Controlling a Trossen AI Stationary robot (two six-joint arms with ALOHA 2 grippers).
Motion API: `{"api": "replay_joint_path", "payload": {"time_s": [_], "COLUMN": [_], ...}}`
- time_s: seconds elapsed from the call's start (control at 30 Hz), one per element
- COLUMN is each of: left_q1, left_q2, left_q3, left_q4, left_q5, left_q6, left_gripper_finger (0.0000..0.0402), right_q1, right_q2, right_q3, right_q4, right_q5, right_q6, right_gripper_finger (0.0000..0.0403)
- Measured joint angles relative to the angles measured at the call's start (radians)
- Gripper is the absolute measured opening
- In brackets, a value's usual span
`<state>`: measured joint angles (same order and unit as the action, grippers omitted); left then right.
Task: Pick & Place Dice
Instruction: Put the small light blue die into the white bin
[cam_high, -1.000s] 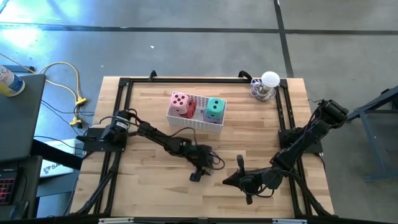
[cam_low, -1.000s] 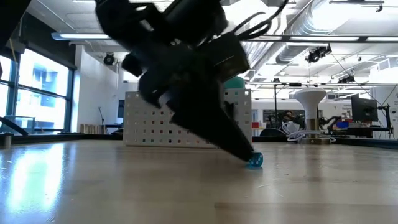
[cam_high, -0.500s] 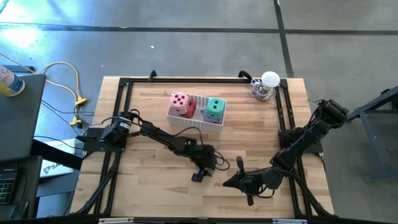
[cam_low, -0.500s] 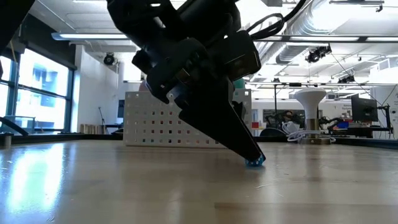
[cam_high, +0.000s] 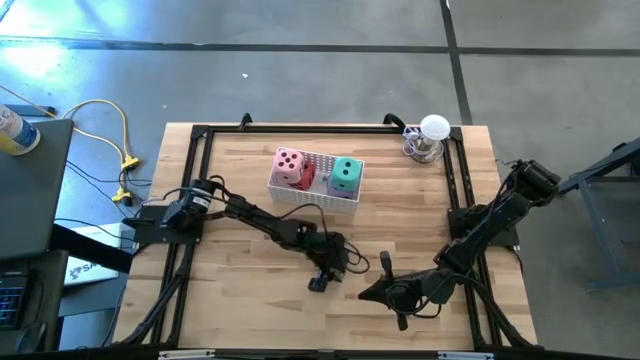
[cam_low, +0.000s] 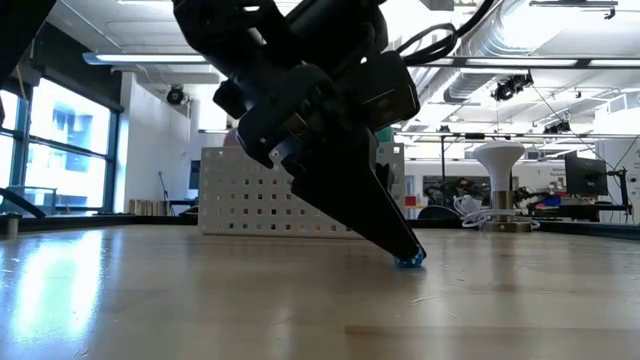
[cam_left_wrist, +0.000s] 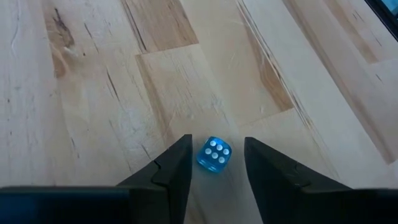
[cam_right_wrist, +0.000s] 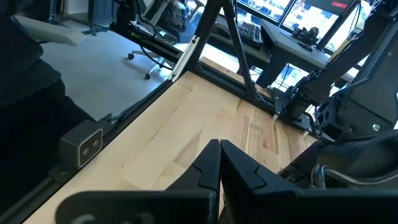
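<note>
Now our left gripper is down at the wooden table, near the front middle, with its two dark fingers spread apart and a small see-through blue die with white dots sitting on the wood between them, not yet pinched. We think the tiny die could slip or pop out sideways if the fingers close crookedly, because it is smooth and small. Our right gripper is held well above the front right of the table, fingers pressed together. Far back, the white plastic basket with square holes holds a big pink dotted cube, a green one and a bit of red. We can read no writing anywhere.
</note>
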<state>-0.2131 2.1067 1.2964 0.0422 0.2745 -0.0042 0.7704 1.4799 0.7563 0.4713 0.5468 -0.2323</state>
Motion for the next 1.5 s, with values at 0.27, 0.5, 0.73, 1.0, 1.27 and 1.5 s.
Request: {"api": "replay_joint_path", "payload": {"time_s": [0.27, 0.5, 0.73, 1.0, 1.27, 1.5], "left_q1": [0.001, 0.001, -0.015, -0.084, -0.094, -0.012], "left_q2": [-0.004, -0.006, -0.057, -0.182, -0.385, -0.565], "left_q3": [-0.002, -0.002, -0.007, -0.006, -0.005, -0.004], "left_q4": [-0.01, -0.016, -0.095, -0.129, -0.259, -0.41], "left_q5": [0.007, 0.011, -0.073, -0.286, -0.282, -0.355], "left_q6": [-0.004, -0.004, 0.055, 0.162, 0.168, 0.187], "left_gripper_finger": [0.0057, 0.0041, 0.0041, 0.0041, 0.0046, 0.0048], "right_q1": [0.0, 0.0, 0.001, 0.002, 0.002, 0.002], "right_q2": [0.0, 0.0, 0.0, 0.0, 0.0, 0.0], "right_q3": [0.0, 0.0, 0.0, 0.0, 0.0, 0.0], "right_q4": [-0.001, -0.001, -0.004, -0.016, -0.023, -0.028], "right_q5": [0.0, 0.0, 0.0, 0.0, 0.0, 0.001], "right_q6": [0.003, 0.003, 0.007, 0.029, 0.029, 0.026], "right_gripper_finger": [0.0002, 0.0002, 0.0002, 0.0002, 0.0002, 0.0002]}}
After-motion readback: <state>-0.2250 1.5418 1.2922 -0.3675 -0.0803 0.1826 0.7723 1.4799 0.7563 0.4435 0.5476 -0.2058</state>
